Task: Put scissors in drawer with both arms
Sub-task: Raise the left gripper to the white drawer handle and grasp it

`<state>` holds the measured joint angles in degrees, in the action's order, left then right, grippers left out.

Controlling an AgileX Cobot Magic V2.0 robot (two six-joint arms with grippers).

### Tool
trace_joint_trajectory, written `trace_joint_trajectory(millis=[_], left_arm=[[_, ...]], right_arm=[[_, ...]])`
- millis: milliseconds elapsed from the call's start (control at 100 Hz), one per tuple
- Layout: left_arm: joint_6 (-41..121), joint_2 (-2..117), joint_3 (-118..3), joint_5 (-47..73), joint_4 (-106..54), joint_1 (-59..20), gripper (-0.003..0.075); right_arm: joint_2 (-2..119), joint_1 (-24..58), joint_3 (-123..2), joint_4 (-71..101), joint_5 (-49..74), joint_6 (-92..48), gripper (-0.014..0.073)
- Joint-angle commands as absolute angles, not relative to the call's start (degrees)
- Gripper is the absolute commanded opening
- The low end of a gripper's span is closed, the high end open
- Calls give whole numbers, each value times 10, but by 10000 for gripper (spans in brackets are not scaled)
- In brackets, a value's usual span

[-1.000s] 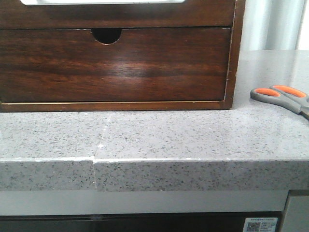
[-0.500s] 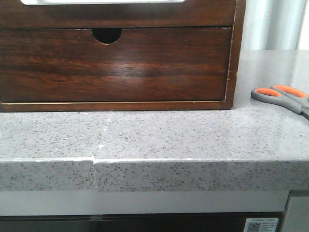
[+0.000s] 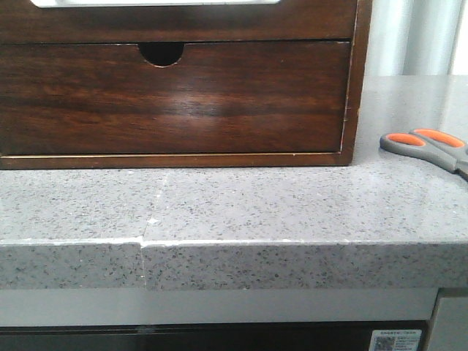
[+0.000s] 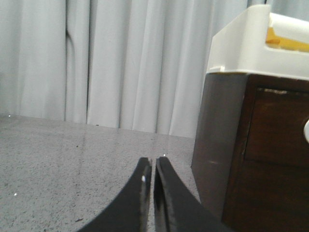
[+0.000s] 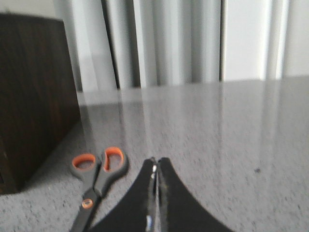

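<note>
Right wrist view: right claw (image 5: pixel 155 166) closed, empty.

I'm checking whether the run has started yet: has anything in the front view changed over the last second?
Nothing visibly changed. The scissors lie in the same spot on the counter, right of the wooden cabinet, and the drawer with the half-round notch stays shut. Neither arm appears in the front view.
</note>
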<state>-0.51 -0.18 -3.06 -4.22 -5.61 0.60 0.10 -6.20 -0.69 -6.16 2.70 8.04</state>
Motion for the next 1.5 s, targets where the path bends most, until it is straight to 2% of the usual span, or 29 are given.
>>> trace_joint_trajectory(millis=[0, 130, 300, 420, 640, 880, 1080, 1150, 1270, 1320, 1370, 1490], left_arm=[[-9, 8, -87, -44, -63, 3, -22], [-9, 58, -148, 11, -36, 3, -22], [-9, 113, -198, 18, -39, 3, -22], [-9, 130, -212, 15, -39, 3, -22], [-9, 140, -212, 6, -55, 2, -22], [-9, 140, -212, -19, -57, -51, -22], [-9, 140, -212, -30, -57, -61, -19], [-9, 140, -212, -30, -57, -61, 24], [-9, 140, -212, -46, -57, -61, 224], [-9, 140, -212, -59, -57, -61, 284], [-9, 140, -212, -72, -57, -61, 310], [-9, 151, -212, -100, -57, -64, 313]], right_arm=[[29, -65, -50, -64, 25, 77, -69], [76, -65, -84, -58, 67, 77, -69], [152, -65, -144, -37, 141, 77, -69], [180, -58, -167, -16, 144, 77, -69], [183, -30, -170, -16, 137, 77, -69], [183, -23, -170, -16, 137, 77, -69], [183, -23, -170, -16, 137, 77, -69], [183, -23, -170, -16, 137, 77, -69], [183, -23, -170, -16, 137, 77, -69], [183, -23, -170, -16, 137, 77, -69], [183, -23, -170, -16, 137, 77, -69], [183, -23, -170, -16, 137, 77, -69]])
